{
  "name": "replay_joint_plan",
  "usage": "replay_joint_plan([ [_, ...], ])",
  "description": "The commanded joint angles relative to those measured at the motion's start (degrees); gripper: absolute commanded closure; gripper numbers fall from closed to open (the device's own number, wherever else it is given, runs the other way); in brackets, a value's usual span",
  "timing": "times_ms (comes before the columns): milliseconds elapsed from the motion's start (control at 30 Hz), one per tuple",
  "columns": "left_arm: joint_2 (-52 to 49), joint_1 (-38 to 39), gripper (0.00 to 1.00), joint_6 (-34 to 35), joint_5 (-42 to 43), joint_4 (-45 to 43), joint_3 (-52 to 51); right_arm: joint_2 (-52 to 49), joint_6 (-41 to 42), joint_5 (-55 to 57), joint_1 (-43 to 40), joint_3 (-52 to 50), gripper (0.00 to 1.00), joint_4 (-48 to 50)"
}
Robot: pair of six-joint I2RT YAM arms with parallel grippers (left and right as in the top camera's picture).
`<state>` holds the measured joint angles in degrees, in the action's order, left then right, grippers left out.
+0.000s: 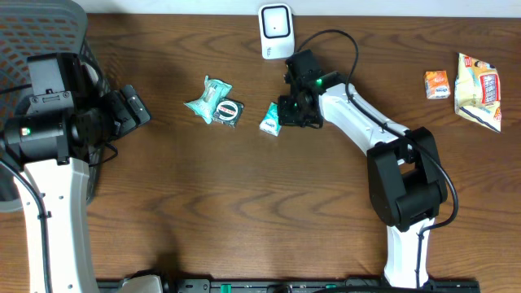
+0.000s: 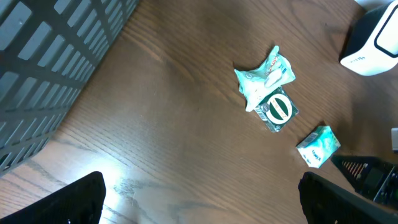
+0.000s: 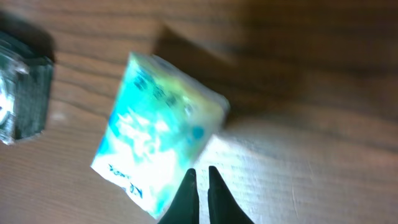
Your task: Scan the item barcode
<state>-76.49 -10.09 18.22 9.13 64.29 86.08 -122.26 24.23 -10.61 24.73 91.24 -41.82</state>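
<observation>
1. Brown wooden table (image 1: 244, 220) is filling the whole overhead frame.
2. White left arm (image 1: 49, 195) is rising along the left edge. Its left gripper (image 1: 134, 106) is pointing toward the centre with jaws spread wide and nothing between them.
3. White right arm (image 1: 366, 122) is reaching from the lower right toward upper centre. Its right gripper (image 3: 201, 171) is showing jaws pressed together at the lower edge of the small teal packet (image 3: 155, 137). I cannot tell whether any wrapper is being pinched.
4. Grey mesh basket (image 1: 32, 32) is sitting in the upper left corner.
5. Pale snack bag (image 1: 479, 89) is lying at the right edge.
6. White barcode scanner (image 1: 276, 31) is standing at top centre.
7. Crumpled teal wrapper (image 1: 208, 99) and a dark round-labelled packet (image 1: 229, 111) are lying touching, left of centre.
8. Orange packet (image 1: 437, 84) is lying just left of the snack bag.
9. Small teal packet is lying on the table below the scanner, between the dark packet and the right gripper.
</observation>
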Motion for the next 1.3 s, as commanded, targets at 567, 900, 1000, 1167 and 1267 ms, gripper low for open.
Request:
replay_joint_plan([
  [567, -0.1, -0.2, 0.02, 0.1, 0.3, 0.2, 1.2, 0.3, 8.1, 8.1, 1.0, -1.7, 0.99, 1.8],
  [900, -0.1, -0.2, 0.02, 0.1, 0.3, 0.2, 1.2, 0.3, 8.1, 8.1, 2.8, -6.1, 0.99, 13.9],
  [1000, -0.1, -0.2, 0.02, 0.1, 0.3, 0.2, 1.2, 0.3, 6.6, 8.1, 2.7, -6.2, 0.99, 15.3],
  [1167, -0.1, -0.2, 0.02, 0.1, 0.3, 0.2, 1.2, 0.8, 6.5, 7.8, 1.5, -6.1, 0.98, 13.6],
  [1267, -0.1, -0.2, 0.02, 0.1, 0.3, 0.2, 1.2, 2.2, 6.4, 7.0, 0.3, -6.1, 0.94, 11.5],
])
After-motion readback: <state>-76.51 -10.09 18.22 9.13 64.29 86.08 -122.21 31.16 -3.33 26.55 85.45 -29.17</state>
